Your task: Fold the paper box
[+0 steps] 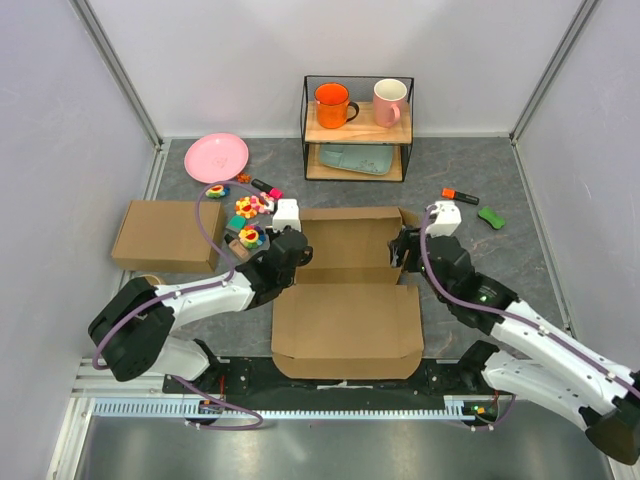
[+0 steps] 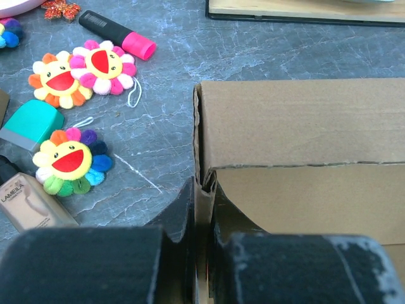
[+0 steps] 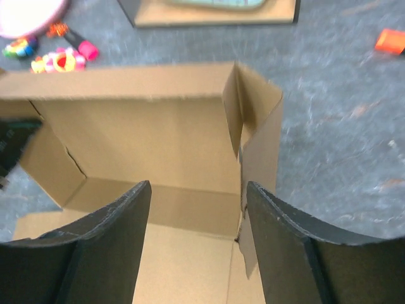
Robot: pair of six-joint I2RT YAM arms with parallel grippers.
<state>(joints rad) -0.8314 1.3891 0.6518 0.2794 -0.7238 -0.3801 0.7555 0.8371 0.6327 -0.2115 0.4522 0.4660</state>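
Observation:
The paper box lies mid-table, brown cardboard, its far part raised into walls and its flat lid panel toward me. My left gripper is shut on the box's left side wall, pinching the cardboard edge between its fingers. My right gripper is open at the box's right side; its fingers straddle the upright right wall, one inside the box and one outside. The back wall stands upright.
A second closed cardboard box sits left. Flower toys, a pink highlighter and a small bottle lie by the left gripper. A pink plate, a wire shelf with mugs, an orange marker and a green toy lie beyond.

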